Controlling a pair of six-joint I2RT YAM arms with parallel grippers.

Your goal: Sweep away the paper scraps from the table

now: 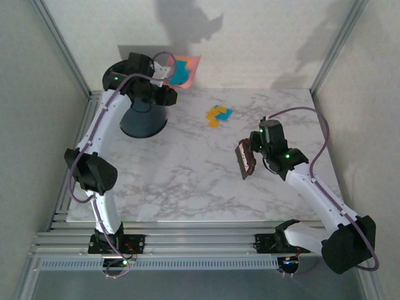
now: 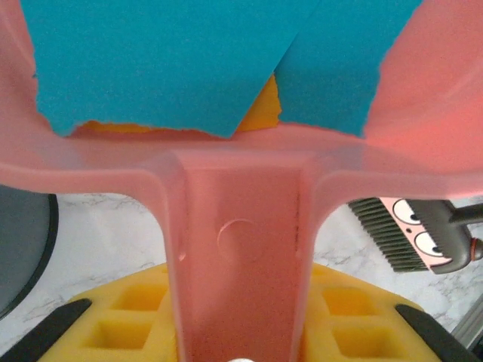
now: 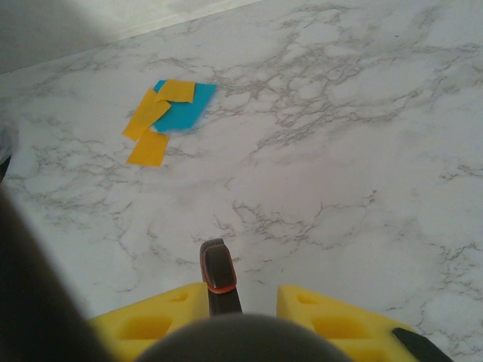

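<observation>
A small cluster of orange and teal paper scraps (image 1: 219, 115) lies on the marble table (image 1: 187, 181) right of centre, also seen in the right wrist view (image 3: 167, 115). My left gripper (image 1: 164, 74) is raised at the back left, shut on the handle of a pink dustpan (image 2: 238, 241). The pan (image 1: 182, 69) holds large teal scraps (image 2: 158, 68) over an orange one (image 2: 264, 109). My right gripper (image 1: 257, 153) is shut on a brush (image 1: 245, 161), near and right of the loose scraps. The brush's dark handle (image 3: 219, 275) stands between the yellow fingers (image 3: 339, 320).
A dark round bin (image 1: 142, 120) stands at the back left, just left of the dustpan, and its rim (image 2: 23, 249) shows in the left wrist view. Aluminium rails (image 1: 187, 240) edge the table's near side. Walls close in the back and both sides.
</observation>
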